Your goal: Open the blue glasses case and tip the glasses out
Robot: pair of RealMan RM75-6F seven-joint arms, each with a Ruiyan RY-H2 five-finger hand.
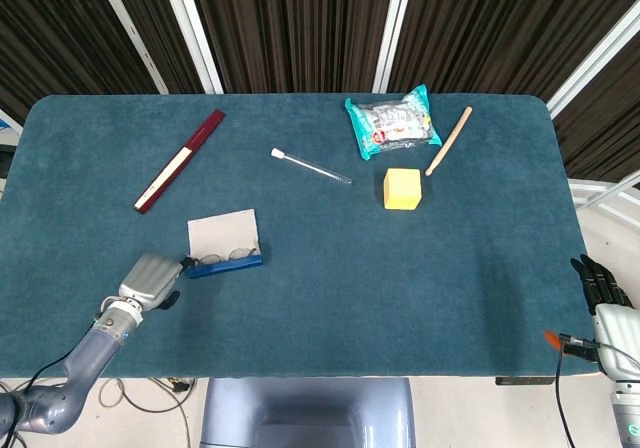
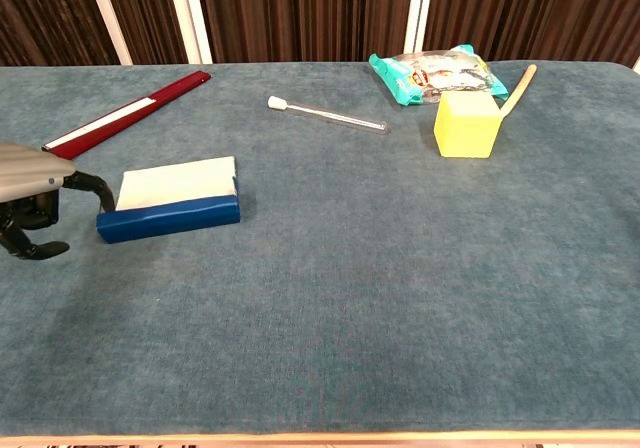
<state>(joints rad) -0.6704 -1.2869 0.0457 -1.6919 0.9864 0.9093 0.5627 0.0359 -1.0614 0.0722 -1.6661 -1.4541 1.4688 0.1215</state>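
The left hand (image 1: 150,282) sits low over the table (image 1: 330,268) just to the left of the blue glasses case (image 1: 225,247). Its fingers (image 2: 90,182) are curled downward with nothing held in them, and one dark fingertip reaches the left end of the case; whether it actually touches cannot be told from either view. In the chest view the same hand (image 2: 32,193) shows at the left edge, its grey back up and the dark fingers arched toward the cloth.

The blue glasses case lies open, its pale-lined lid (image 1: 223,232) laid back away from the robot and the blue front wall (image 2: 168,219) facing the chest camera. The glasses (image 1: 227,256) are still inside, seen in the head view as thin wire rims along the blue edge.

Beyond the case, up and to its left, a dark red flat case (image 1: 180,161) with a white strip lies diagonally. Up and to the right of the glasses case is a thin clear tube with a white cap (image 1: 310,166). Further right of the case stands a yellow cube (image 1: 403,189), with a teal snack packet (image 1: 393,121) just behind it and a wooden stick (image 1: 449,140) slanting beside both.

The right hand (image 1: 603,286) hangs well apart from the glasses case, off the table's right edge, dark fingers together and pointing up; it is nearly fully open. An orange-tipped cable (image 1: 556,340) shows just left of it.
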